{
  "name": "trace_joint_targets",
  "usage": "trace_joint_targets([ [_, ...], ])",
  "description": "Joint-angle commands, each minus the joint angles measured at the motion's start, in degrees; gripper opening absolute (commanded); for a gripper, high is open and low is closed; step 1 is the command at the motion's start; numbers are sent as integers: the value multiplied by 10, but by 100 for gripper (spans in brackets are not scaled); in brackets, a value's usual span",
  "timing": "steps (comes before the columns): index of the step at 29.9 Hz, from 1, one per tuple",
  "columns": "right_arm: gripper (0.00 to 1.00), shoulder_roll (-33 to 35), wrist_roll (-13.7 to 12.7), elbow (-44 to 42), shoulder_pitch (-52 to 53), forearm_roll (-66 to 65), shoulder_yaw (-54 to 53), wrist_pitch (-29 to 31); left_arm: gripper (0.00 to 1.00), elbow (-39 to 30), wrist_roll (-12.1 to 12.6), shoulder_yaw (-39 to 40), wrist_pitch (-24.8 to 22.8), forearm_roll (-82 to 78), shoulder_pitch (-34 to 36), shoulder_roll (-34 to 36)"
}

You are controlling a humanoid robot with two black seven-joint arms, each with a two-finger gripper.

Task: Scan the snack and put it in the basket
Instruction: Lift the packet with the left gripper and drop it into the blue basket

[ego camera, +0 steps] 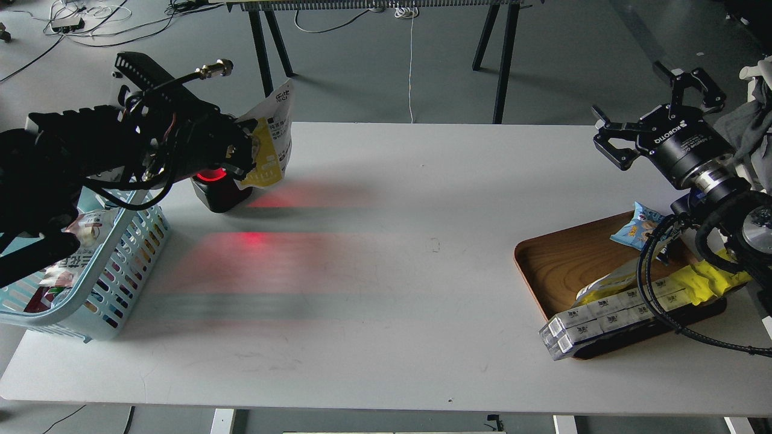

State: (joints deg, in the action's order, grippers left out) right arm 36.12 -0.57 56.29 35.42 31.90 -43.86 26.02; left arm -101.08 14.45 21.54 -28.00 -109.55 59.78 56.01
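My left gripper (241, 150) is shut on the snack (271, 141), a pouch with a yellow lower half and a white top with black print. It holds the pouch in the air above the table's far left, just over a black scanner (212, 187) that glows red. The light blue basket (129, 253) with slotted sides stands at the table's left edge, below my left arm, with several packets in it. My right gripper (654, 114) is open and empty, raised above the table's far right.
A brown wooden tray (561, 265) at the right holds a small blue packet (639, 228), a yellow wrapper (705, 280) and long clear boxes (603, 319). Red scanner light falls on the white table (386, 271). Black table legs stand behind.
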Motion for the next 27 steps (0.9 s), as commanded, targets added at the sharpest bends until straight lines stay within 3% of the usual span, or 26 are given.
trace_joint_targets([
  [1,100,0,0,1,2,0,0,0,0,0,-5,44,0,1,0,7],
  [9,100,0,0,1,4,0,0,-1,0,0,-7,184,0,62,-2,37],
  [16,100,0,0,1,4,0,-1,-2,0,0,-21,235,0,101,-4,102],
  [22,100,0,0,1,4,0,-1,-2,0,5,-83,215,0,104,-18,183],
  [27,100,0,0,1,6,-1,0,-2,0,6,-124,126,0,104,-21,265],
])
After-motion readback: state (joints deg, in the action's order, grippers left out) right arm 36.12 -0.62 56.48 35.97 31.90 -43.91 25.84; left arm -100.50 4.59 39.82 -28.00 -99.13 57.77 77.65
